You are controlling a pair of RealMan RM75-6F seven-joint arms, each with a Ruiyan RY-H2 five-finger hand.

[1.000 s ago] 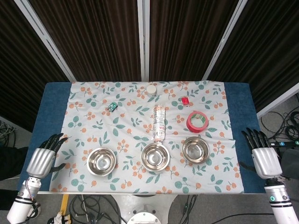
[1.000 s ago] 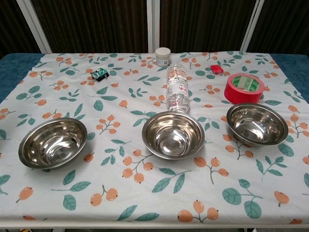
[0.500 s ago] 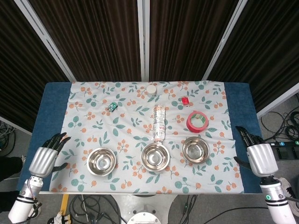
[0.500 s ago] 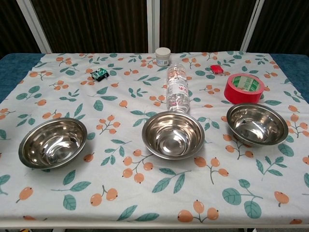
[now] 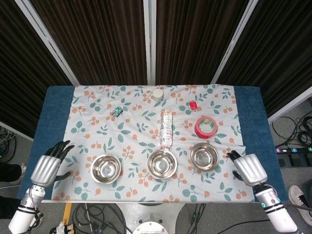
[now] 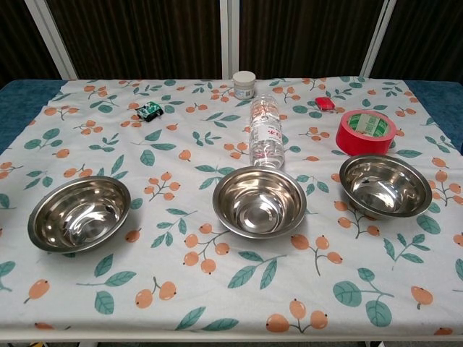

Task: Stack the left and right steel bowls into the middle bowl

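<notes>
Looking down from the head view, we had three steel bowls in a row along the near edge of the table (image 5: 251, 102), none stacked yet. Our right hand (image 5: 248, 168) sat just beside the right bowl (image 5: 204, 156), off its outer rim and a touch nearer to us, so that bowl lay inward and slightly forward of it. The right hand's fingers (image 5: 234, 157) pointed toward the bowl, parted and gripping nothing. Our left hand (image 5: 45, 168) hung well apart from the left bowl (image 5: 106, 167), out over the blue margin, fingers spread and empty too. So we judged the right the nearer of the two, and the likely first mover. From there the carry would run leftward along the row to the middle bowl (image 5: 161, 164), which stood between the other two with a clear gap on each side.

From the chest view, neither hand showed. The bowls were round, so no long axis to fuss over. All three stood upright, mouths up, shiny and empty, with thin rolled rims that we judged the only real purchase. The plastic bottle (image 5: 166, 128) lay on its side just behind the middle bowl, nearly touching its far rim. The red tape roll (image 5: 205, 126) sat just behind the right bowl.
</notes>
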